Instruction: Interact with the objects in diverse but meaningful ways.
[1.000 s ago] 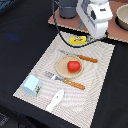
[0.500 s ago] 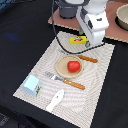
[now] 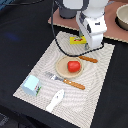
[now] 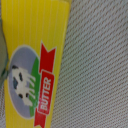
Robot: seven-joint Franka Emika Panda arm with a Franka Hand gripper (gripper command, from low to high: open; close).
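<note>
On the dark counter (image 3: 20, 30), a pale woven placemat (image 3: 97, 75) carried the toy kitchen set we saw in the exterior view. Nearest that view's left sat the light-blue boxy carton (image 3: 32, 85), close to the mat's corner. Just to its right lay the white flat utensil (image 3: 55, 100), near the mat's front edge. Further right, an orange-handled fork (image 3: 65, 81) rested beside the tan round plate (image 3: 61, 70), which held the red tomato (image 3: 73, 66) right of its middle. An orange-handled knife (image 3: 88, 59) lay just beyond the plate. At the mat's far edge, the flat yellow packet (image 3: 76, 40) lay partly hidden behind the white arm; our wrist view showed its label (image 4: 42, 95) reading "BUTTER" beside a cow picture, flat on the weave. The gripper (image 3: 92, 46) hung low above the packet; its jaws were spread wide. At the exterior view's right, a bowl (image 3: 122, 17) stood on a brown board (image 3: 112, 32).
</note>
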